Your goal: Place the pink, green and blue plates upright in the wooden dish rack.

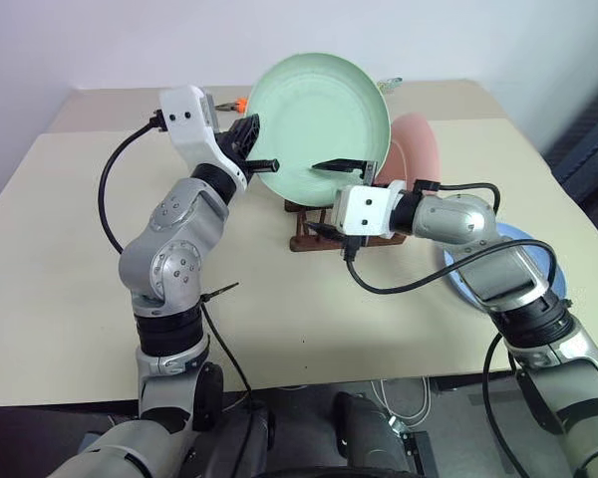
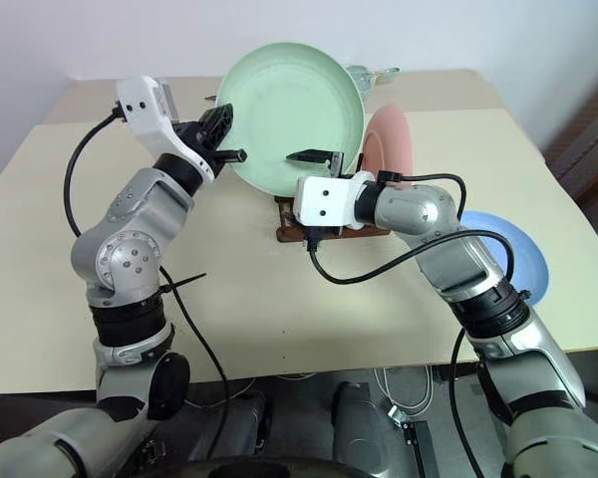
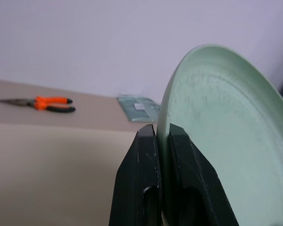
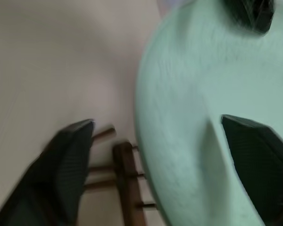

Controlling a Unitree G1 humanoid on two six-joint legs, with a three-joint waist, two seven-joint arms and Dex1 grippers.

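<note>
Your left gripper (image 3: 161, 141) pinches the green plate (image 1: 319, 124) by its rim; your right gripper (image 4: 155, 155), spread, straddles its opposite edge above the wooden dish rack (image 4: 127, 183).

A lab or workshop: bare beige table (image 1: 100, 299), plain white wall, orange-handled pliers (image 3: 42, 103).

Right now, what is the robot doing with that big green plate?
The robot is holding the green plate up on edge above the wooden dish rack. Its left claw is pinched shut on the plate's rim. Its right claw is open, with one finger on each side of the plate's lower edge. The pink plate already stands upright in the rack behind it. The blue plate lies flat on the table, waiting by the robot's right arm.
</note>
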